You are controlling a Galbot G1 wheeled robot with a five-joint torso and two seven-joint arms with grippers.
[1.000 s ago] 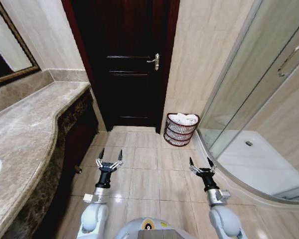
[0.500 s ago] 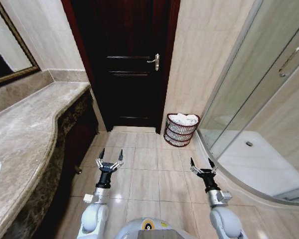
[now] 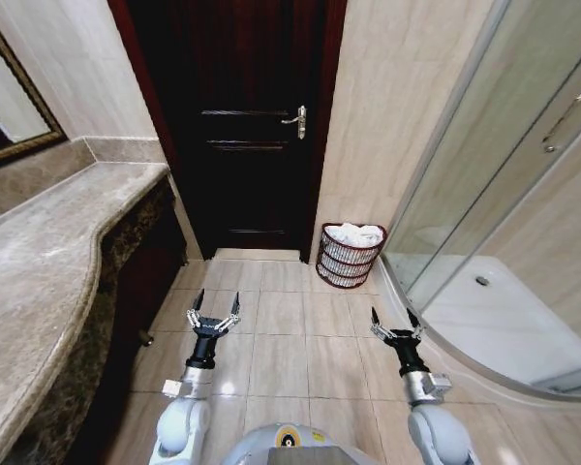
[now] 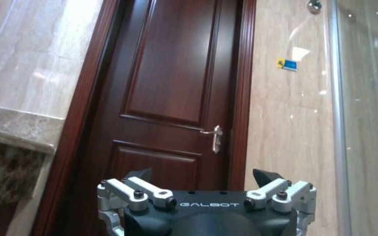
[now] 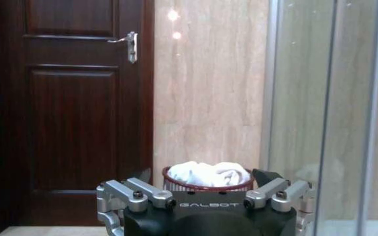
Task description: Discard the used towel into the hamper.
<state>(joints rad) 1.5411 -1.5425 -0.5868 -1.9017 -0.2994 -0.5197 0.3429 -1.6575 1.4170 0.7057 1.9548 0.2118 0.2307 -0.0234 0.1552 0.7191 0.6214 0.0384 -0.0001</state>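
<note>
The left gripper (image 3: 215,316) hangs low over the tiled floor (image 3: 281,354), its two fingers spread wide with nothing between them. In the left wrist view the same gripper (image 4: 202,176) points toward the dark wooden door (image 4: 169,98) and its lever handle (image 4: 214,137). The right gripper (image 3: 395,327) hangs at about the same height on the other side, likewise splayed apart and empty; in the right wrist view it (image 5: 202,176) faces the hamper (image 5: 207,185).

Outward from the arms, the hamper (image 3: 350,257) stands on the floor against the beige tiled wall (image 3: 387,126), just beside the door frame and near the curved edge of the glass shower enclosure (image 3: 504,194). A white towel (image 3: 354,233) lies bunched inside it, heaped to the rim; the right wrist view shows the towel (image 5: 205,173) rising a little above the wire edge. Both grippers are well apart from the hamper.

Along the robot's left side runs a marble vanity counter (image 3: 48,262), with a framed mirror (image 3: 5,116) on the wall above it.
</note>
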